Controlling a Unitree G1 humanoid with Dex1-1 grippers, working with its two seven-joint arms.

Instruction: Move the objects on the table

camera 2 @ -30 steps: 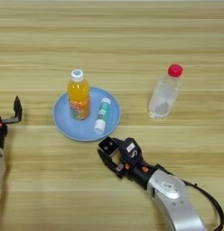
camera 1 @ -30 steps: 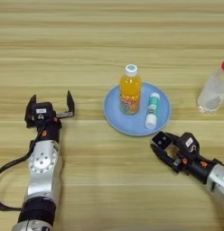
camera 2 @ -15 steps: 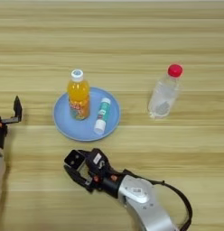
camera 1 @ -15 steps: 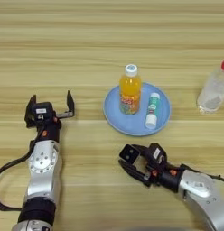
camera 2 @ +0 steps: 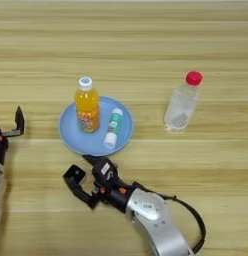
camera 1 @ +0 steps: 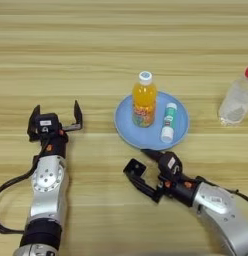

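We are looking down at a wooden table (camera 1: 71,45) with two robot arms and a blue plate of small things.

Our right gripper (camera 1: 142,161) is lying low on the table just in front of the round blue plate (camera 1: 127,131), and its two black fingers are spread apart with a small black cube between them. Our left gripper (camera 1: 55,115) is sitting well off to the left of the plate, and its two fingers are spread wide and holding nothing. The small orange juice bottle (camera 1: 144,100) with the white cap is standing up on the plate, and the green-and-white tube (camera 1: 168,121) is lying right beside it on the plate. The clear plastic bottle (camera 2: 182,102) with the red cap is standing on the table, well off to the right of the plate.
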